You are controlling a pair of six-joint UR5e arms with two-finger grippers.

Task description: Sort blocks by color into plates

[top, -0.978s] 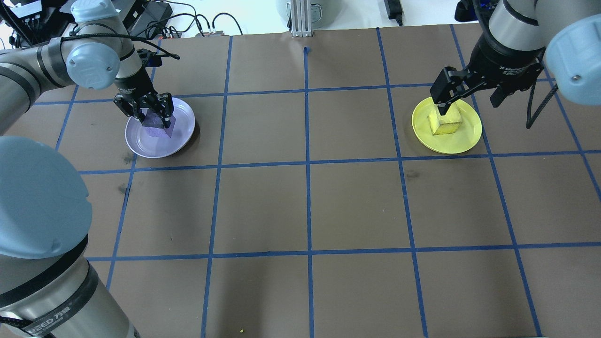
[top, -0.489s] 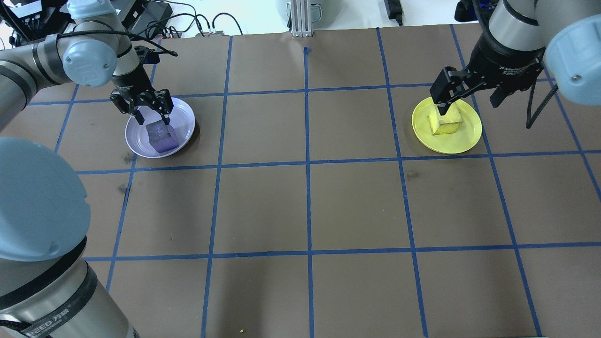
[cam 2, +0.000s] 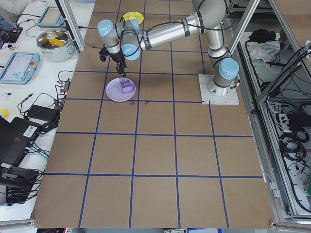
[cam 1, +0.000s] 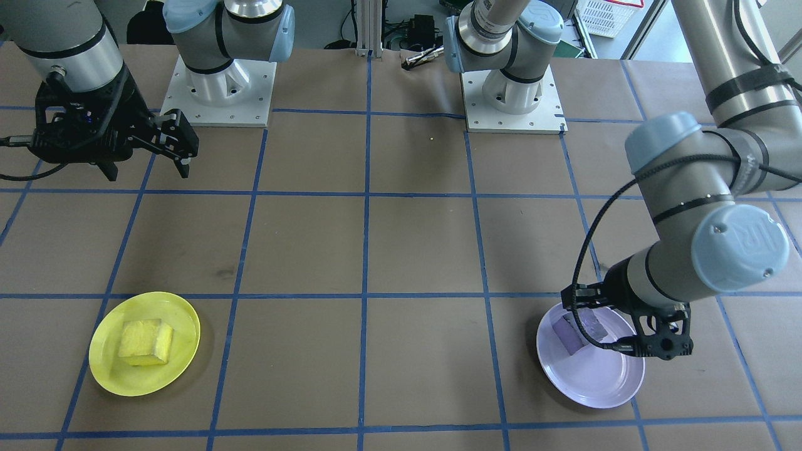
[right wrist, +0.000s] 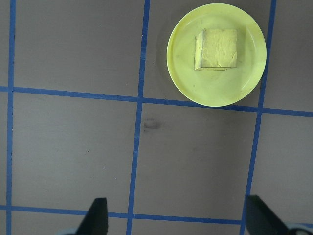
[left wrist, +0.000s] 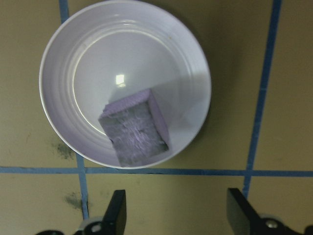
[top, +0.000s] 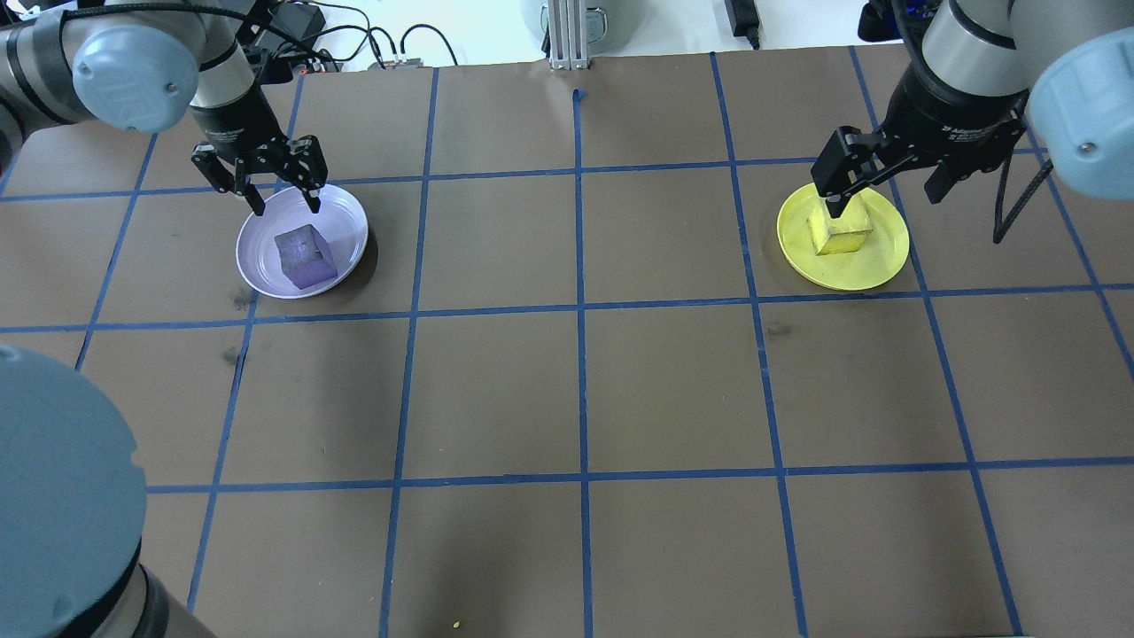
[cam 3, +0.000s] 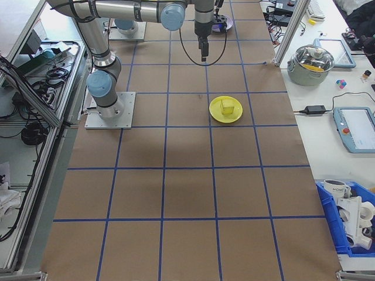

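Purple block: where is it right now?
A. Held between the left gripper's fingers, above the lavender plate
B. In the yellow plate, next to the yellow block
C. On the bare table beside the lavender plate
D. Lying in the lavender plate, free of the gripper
D: the purple block lies inside the lavender plate, while the left gripper is open and clear of it at the plate's far rim.

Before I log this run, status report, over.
Both end effectors open, empty: left, right. Purple block in lavender plate, yellow block in yellow plate. Nothing obstructing.
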